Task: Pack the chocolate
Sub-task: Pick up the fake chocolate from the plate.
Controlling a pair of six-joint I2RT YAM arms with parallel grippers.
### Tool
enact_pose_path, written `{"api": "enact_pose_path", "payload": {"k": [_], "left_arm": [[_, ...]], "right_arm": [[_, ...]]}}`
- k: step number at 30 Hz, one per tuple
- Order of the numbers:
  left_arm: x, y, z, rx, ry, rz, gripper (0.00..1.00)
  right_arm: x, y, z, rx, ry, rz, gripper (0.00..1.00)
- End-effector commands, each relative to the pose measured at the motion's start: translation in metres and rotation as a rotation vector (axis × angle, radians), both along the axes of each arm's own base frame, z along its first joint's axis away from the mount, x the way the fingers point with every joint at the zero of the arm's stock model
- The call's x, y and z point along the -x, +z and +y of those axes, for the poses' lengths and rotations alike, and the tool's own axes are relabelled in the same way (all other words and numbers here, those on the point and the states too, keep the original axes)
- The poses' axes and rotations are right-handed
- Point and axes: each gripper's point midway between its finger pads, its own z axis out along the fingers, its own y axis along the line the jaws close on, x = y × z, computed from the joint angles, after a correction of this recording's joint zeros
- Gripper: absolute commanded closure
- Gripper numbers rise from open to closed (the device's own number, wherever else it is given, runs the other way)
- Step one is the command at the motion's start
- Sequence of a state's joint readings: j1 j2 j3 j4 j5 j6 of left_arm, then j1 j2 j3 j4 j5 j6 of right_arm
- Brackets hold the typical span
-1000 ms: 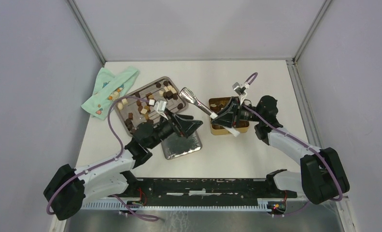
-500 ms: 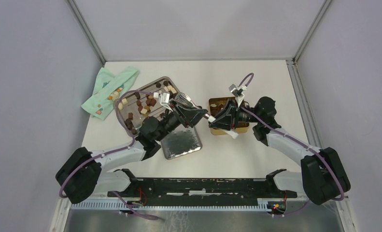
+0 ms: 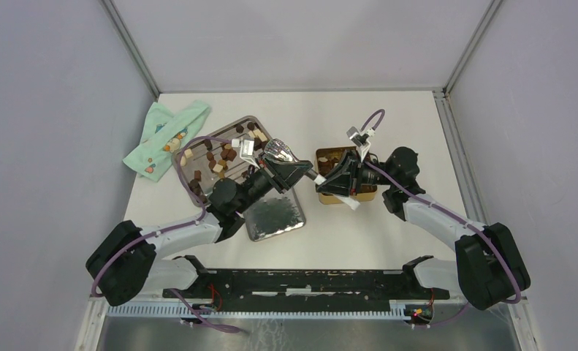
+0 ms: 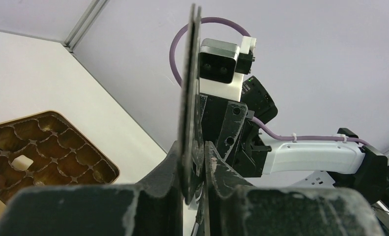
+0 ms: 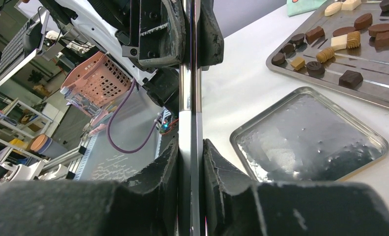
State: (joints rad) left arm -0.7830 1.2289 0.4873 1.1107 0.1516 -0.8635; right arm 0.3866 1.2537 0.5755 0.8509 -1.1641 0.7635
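On white table [image 3: 388, 117], within grey walls [image 3: 52, 110]: holding tongs [image 4: 190, 73] in the air between tray [image 5: 379, 83] and box [image 4: 79, 152], near pan [image 5: 310, 137]. Clamping left gripper [image 4: 194, 162] together on the thin blade; clamping right gripper [image 5: 191, 147] together on the same tongs from the opposite end. Showing most chocolate [image 5: 349, 78] lying loose on tray at rear left, apart from box; showing one white piece [image 4: 22, 162] sitting in a box cavity. Probably risking a dropped tool: releasing on one side before gripping firmly on the other, or pulling against two closed grips, likely twisting smooth metal out of a narrow grip. Then likely falling onto box or tray, scattering loose pieces or jolting the seated one out of its cavity.
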Motion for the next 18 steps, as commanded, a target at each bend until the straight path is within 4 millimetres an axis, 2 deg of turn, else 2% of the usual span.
{"api": "enact_pose_path", "payload": {"k": [1,8,11,14,18], "left_arm": [[-0.0013,0.0254,0.0054,0.082,0.018,-0.04,0.96],[-0.0064,0.0187,0.0045,0.074,0.032,-0.008,0.95],[-0.0072,0.0169,0.005,0.07,0.037,-0.004,0.95],[-0.0074,0.017,0.005,0.07,0.038,-0.004,0.94],[-0.0067,0.017,0.0047,0.066,0.035,-0.004,0.9]], "right_arm": [[0.0043,0.0127,0.0013,-0.026,0.02,-0.058,0.7],[0.0056,0.01,0.003,-0.015,0.03,-0.077,0.6],[0.0067,0.0094,0.0042,-0.012,0.039,-0.077,0.6],[0.0074,0.0091,0.0049,-0.009,0.044,-0.077,0.63],[0.0078,0.0094,0.0053,-0.009,0.045,-0.076,0.73]]}}
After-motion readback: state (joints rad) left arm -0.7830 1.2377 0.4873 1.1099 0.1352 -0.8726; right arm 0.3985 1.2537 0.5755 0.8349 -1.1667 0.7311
